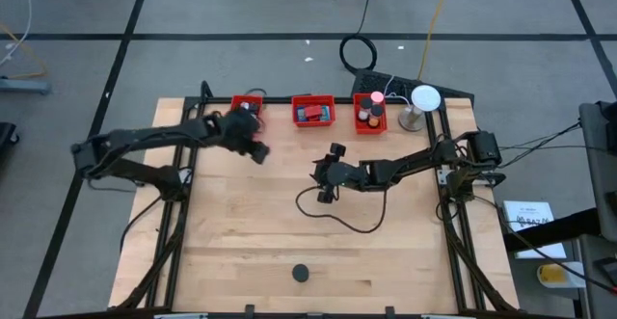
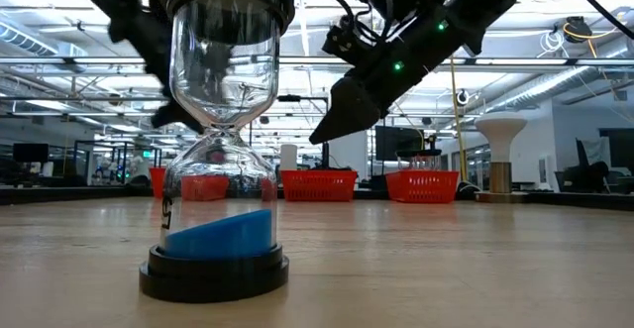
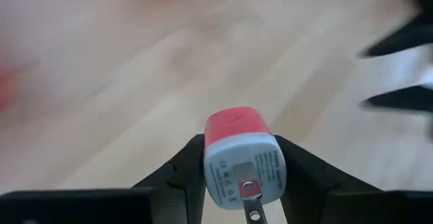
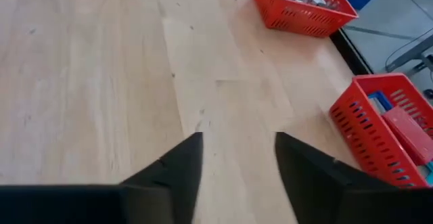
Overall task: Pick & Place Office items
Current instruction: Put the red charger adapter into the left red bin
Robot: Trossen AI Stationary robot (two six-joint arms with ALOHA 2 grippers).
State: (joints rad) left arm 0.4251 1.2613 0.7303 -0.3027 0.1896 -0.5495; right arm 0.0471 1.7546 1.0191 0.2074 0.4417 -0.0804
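Note:
In the left wrist view, my left gripper (image 3: 240,148) is shut on a small wall charger (image 3: 240,158) with a white body and a red end. In the high view this gripper (image 1: 256,148) hangs over the table just in front of the left red bin (image 1: 248,107). My right gripper (image 4: 238,143) is open and empty above bare wood near the table's middle (image 1: 326,176). An hourglass with blue sand (image 2: 214,130) stands on its black base near the near edge (image 1: 301,274). My left gripper pinches the charger between its two fingers, one on each of the opposite sides of the white body (image 3: 211,166). The red end (image 3: 233,124) points away from the wrist and a metal prong (image 3: 250,197) points back toward it. The charger is lifted clear of the table.
Three red bins line the far edge: left, middle (image 1: 312,112) and right (image 1: 370,114), each with small items inside. A white round lamp (image 1: 425,98) stands at the far right corner. A black cable (image 1: 339,218) loops in the air from the right arm.

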